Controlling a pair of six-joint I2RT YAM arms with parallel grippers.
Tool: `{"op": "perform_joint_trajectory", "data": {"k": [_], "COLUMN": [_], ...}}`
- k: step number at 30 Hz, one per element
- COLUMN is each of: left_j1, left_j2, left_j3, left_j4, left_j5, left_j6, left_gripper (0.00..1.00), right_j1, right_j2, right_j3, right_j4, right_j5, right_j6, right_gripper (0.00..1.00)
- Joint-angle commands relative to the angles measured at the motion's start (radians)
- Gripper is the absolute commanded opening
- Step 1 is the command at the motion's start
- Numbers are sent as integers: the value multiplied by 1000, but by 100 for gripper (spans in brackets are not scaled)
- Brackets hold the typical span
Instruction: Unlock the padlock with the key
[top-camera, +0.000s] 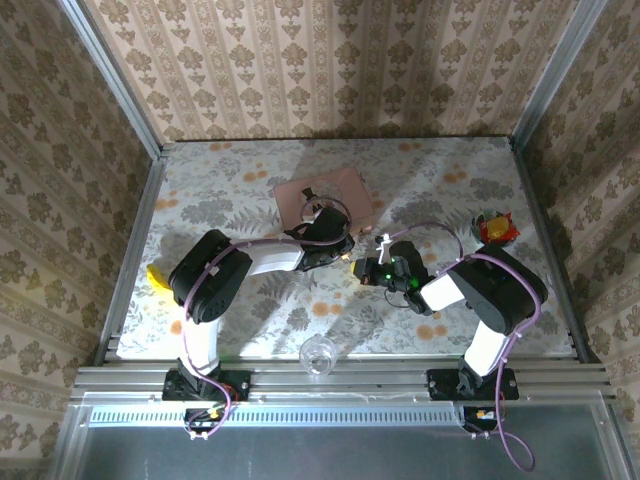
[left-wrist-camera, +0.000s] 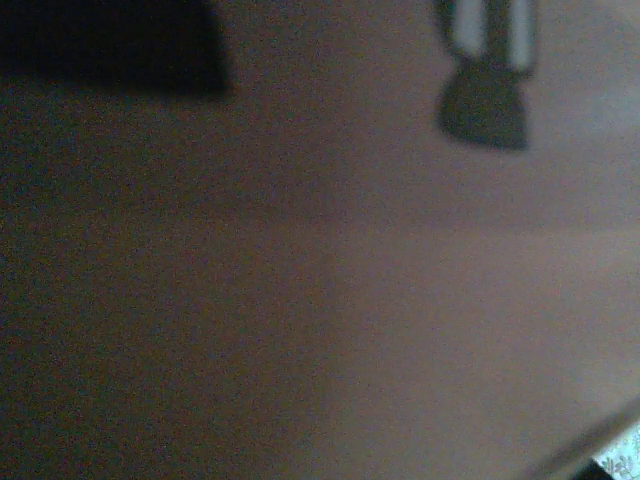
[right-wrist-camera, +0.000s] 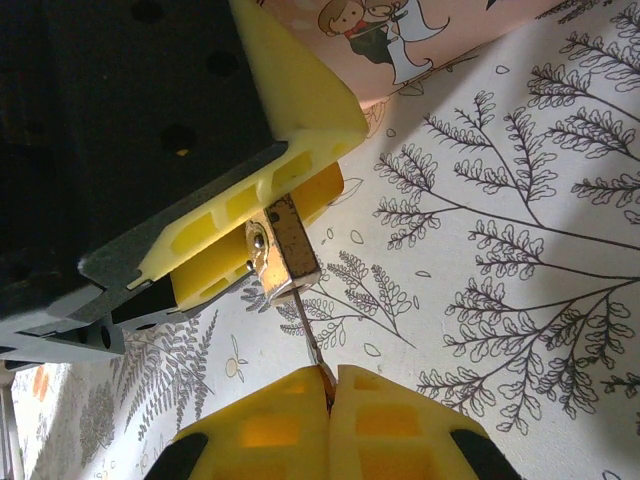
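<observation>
The left gripper (right-wrist-camera: 265, 215) clamps the padlock (right-wrist-camera: 282, 250) between its yellow fingers, close beside the pink box (right-wrist-camera: 420, 40) with its cartoon wedding couple. The right gripper (right-wrist-camera: 328, 378) is pinched tight on the key (right-wrist-camera: 308, 335). The key's tip meets the padlock's end, though I cannot tell if it is seated. A glass (top-camera: 318, 355) stands near the arm bases.

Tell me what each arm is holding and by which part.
Right fingers pinch the key by its near end, with the blade pointing out toward the padlock. Left fingers clamp the padlock by its body, one end sticking out.
</observation>
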Motion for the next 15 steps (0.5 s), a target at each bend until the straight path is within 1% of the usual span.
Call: {"op": "perform_joint_trajectory", "data": {"k": [1, 6, 12, 15], "left_j1": [-29, -33, -35, -35], "left_j2": [34, 39, 30, 25], "left_j3": [12, 20, 10, 3], "left_j4": [-15, -15, -14, -5], "left_j5": [149, 159, 162, 169], "left_j6": [-81, -78, -74, -70], "left_gripper": [0, 0, 0, 0], "right_j1": [-1, -1, -5, -16], "right_j2": [14, 36, 27, 21], "right_j3": [57, 60, 43, 57], "right_j4": [150, 186, 239, 243], "right_j5": [35, 24, 26, -15], "right_j6": [11, 12, -29, -56], "right_gripper": [0, 0, 0, 0]}}
